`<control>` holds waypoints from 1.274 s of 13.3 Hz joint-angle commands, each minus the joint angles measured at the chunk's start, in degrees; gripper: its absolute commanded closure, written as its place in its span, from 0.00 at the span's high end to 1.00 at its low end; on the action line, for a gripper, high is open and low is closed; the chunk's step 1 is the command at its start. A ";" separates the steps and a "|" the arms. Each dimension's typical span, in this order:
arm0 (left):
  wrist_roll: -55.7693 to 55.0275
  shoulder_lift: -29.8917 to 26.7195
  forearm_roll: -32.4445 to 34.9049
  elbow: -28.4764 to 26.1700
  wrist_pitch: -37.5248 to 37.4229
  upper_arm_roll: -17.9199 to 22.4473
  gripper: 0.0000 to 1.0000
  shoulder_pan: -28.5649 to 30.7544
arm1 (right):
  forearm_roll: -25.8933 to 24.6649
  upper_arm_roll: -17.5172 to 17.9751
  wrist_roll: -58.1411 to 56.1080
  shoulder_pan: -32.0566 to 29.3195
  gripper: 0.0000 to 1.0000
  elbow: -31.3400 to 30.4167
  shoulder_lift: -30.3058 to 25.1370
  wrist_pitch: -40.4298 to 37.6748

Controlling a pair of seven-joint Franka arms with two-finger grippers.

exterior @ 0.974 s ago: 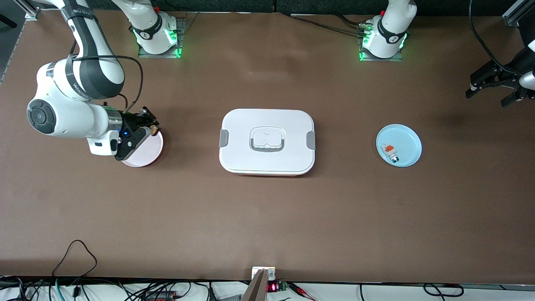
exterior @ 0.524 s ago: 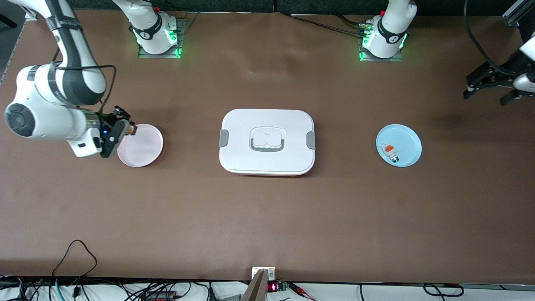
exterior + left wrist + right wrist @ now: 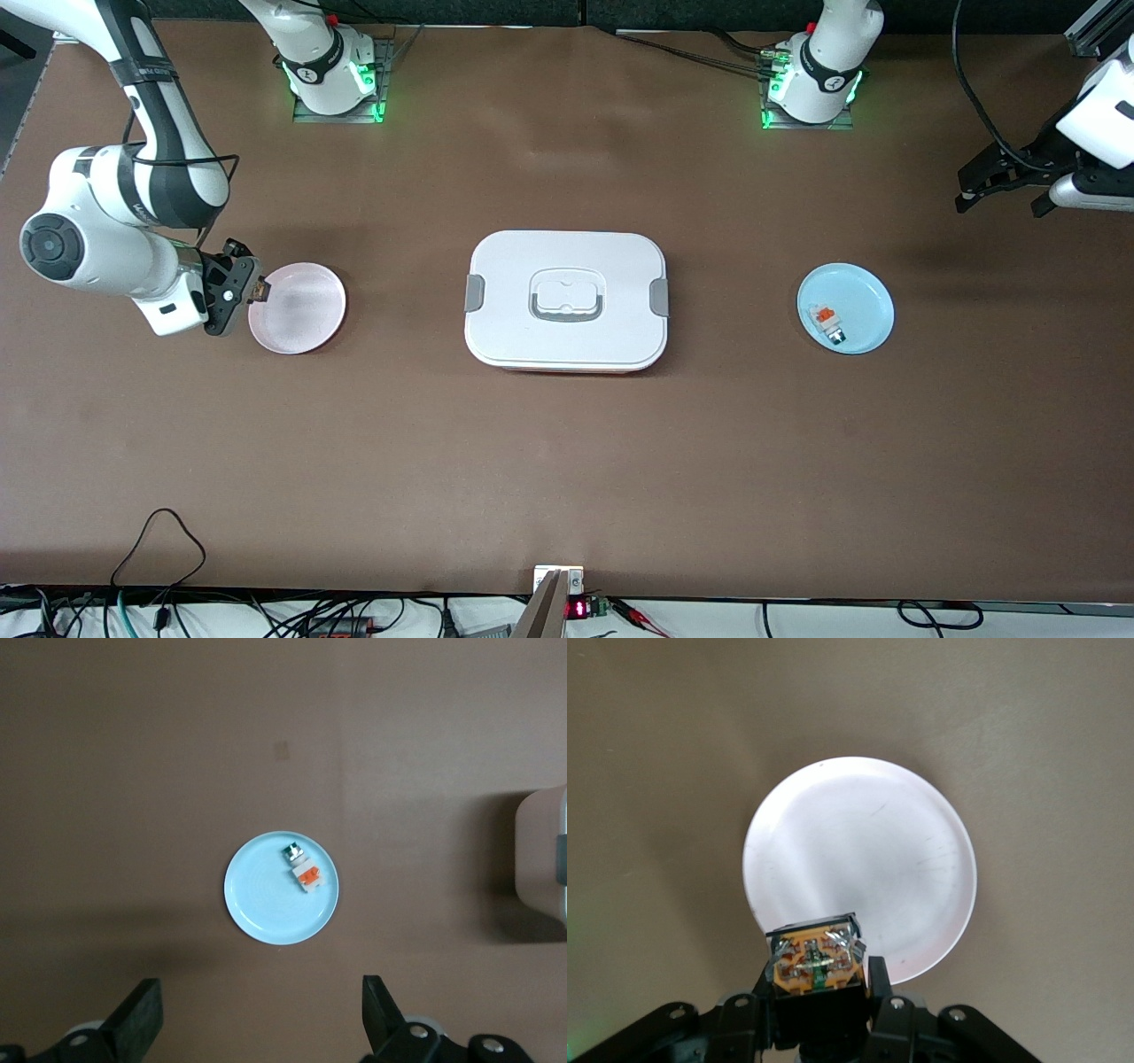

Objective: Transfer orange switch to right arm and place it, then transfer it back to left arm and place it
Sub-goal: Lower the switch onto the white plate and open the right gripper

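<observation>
The right pincer is clamped on the orange switch, held up over the rim of the pink plate at the right arm's end of the surface. The white box sits mid-surface. The left pincer waits spread wide and empty, up over bare surface near the blue plate, which carries a white-and-grey component.

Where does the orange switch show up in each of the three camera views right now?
Front view: the orange switch sits in the right pincer, at the pink plate's edge toward the right arm's end of the table.
Right wrist view: the switch is clamped between the fingers, over the plate's rim.
Left wrist view: not in it.
Shared landmark: the pink plate, seen in the front and right wrist views.
</observation>
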 commanded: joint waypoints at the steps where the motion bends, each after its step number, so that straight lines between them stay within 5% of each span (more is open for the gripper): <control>1: -1.52 -3.36 1.43 -3.67 0.61 0.12 0.99 1.05 | -1.12 0.57 -2.50 -0.56 0.25 -3.06 0.41 5.73; 7: -0.38 -3.02 3.45 -3.06 2.54 0.21 0.99 2.12 | -0.68 1.01 -4.62 -0.21 0.25 -6.22 4.63 15.57; 11: -5.98 -1.17 3.54 2.99 -1.74 -3.39 0.99 -0.42 | -0.68 2.15 -5.58 -0.12 0.25 -6.49 7.53 19.27; 14: -16.44 7.25 4.06 16.08 -11.77 -3.31 0.99 -2.10 | -0.68 2.06 -7.69 -0.21 0.25 -8.77 8.94 23.93; 17: -16.46 8.58 3.71 16.37 -11.52 -2.78 0.99 -1.93 | -0.68 1.97 -9.53 -0.30 0.25 -11.58 9.21 26.05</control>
